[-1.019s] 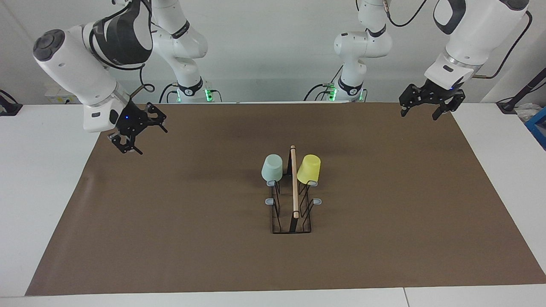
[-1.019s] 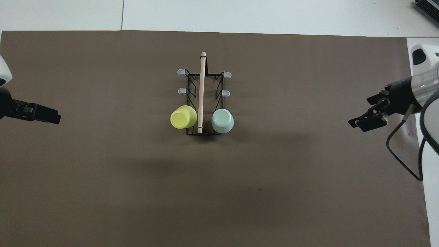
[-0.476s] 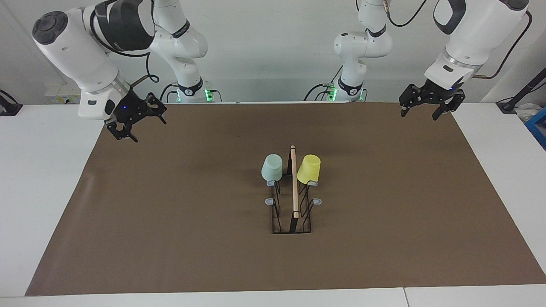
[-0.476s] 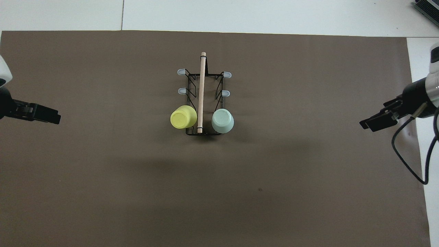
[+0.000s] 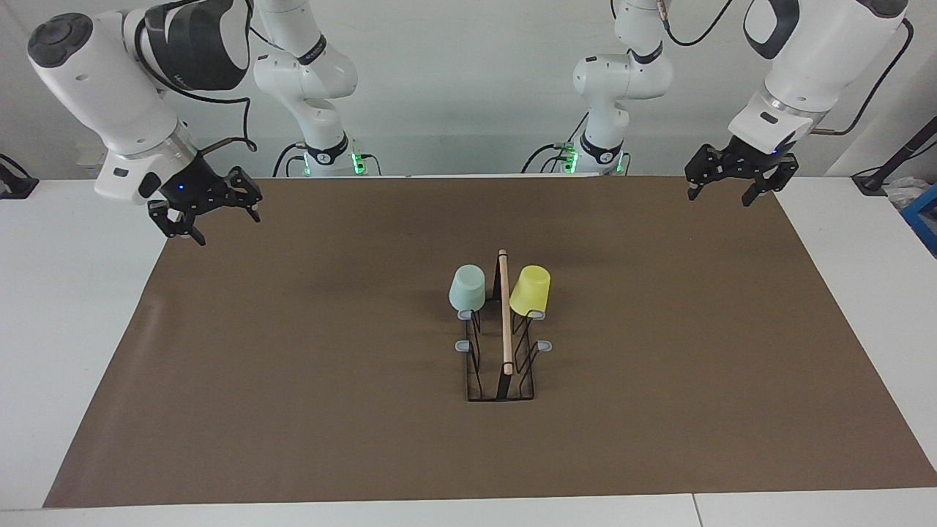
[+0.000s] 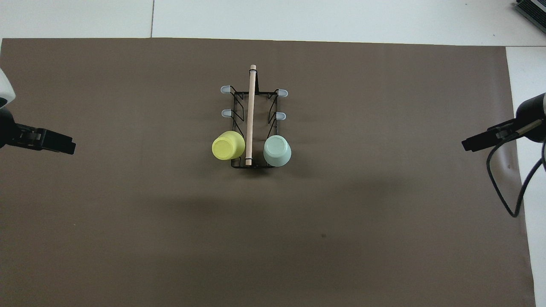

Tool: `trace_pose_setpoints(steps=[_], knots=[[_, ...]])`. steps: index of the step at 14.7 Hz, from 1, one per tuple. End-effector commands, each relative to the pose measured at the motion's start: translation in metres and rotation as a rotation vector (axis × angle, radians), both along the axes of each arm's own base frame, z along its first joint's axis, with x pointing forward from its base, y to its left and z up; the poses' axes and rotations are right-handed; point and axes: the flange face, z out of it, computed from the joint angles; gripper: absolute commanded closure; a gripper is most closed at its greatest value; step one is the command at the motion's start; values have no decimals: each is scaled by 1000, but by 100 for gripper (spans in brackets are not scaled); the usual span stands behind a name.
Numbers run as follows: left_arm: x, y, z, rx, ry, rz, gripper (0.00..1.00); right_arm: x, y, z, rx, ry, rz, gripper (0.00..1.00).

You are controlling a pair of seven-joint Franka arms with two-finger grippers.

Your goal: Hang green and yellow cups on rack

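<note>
1. Near the middle of the brown mat [image 5: 293, 380], the rack [image 5: 504, 366] stands with its wooden rod [image 5: 504, 315] running from the robots' edge toward the mat's edge farthest from them.
2. Both cups already hang on it, upside down, on the pair of prongs nearest the robots: the green cup [image 5: 467, 288] on the side toward the right arm's end of the table, the yellow cup [image 5: 530, 290] on the side toward the left arm's end, the rod between them.
3. By my reading the hanging is done, and the step in hand is pulling clear.
4. At the mat's corner by its own base, the right gripper [image 5: 208, 216] hangs in the air, jaws spread wide and empty.
5. Over the matching corner at the other end of the table, the left gripper [image 5: 732, 183] waits, also spread open and holding nothing.
6. Both grippers are well apart from the rack.
7. What follows seems to call only for parking the arms without brushing the rack, since nothing is left to pick up.
8. The cups are small, tapered and handleless, of like size, one pale mint, one bright yellow; each sits slightly tilted outward on its prong.
9. Four grey-tipped prongs [image 6: 225, 89] stay bare.
</note>
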Motion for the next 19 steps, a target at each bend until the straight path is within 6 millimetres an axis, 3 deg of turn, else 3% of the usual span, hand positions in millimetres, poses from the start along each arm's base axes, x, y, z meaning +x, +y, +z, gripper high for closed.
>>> trace_pose_setpoints(steps=[1, 3, 5, 13, 15, 19], knots=[[-4, 1, -1, 16, 1, 7, 0, 4, 10, 7, -17, -22, -65, 0], [-4, 1, -2, 16, 3, 7, 0, 5, 10, 7, -8, -36, -92, 0], [-4, 1, -1, 16, 1, 8, 0, 7, 25, 8, 11, -51, -87, 0], [-4, 1, -1, 16, 1, 7, 0, -9, 26, 17, 4, 83, -228, 0], [-4, 1, -1, 16, 1, 7, 0, -12, 28, 40, 14, 66, -226, 0], [-4, 1, -1, 16, 3, 7, 0, -12, 22, 44, 16, 47, -239, 0]])
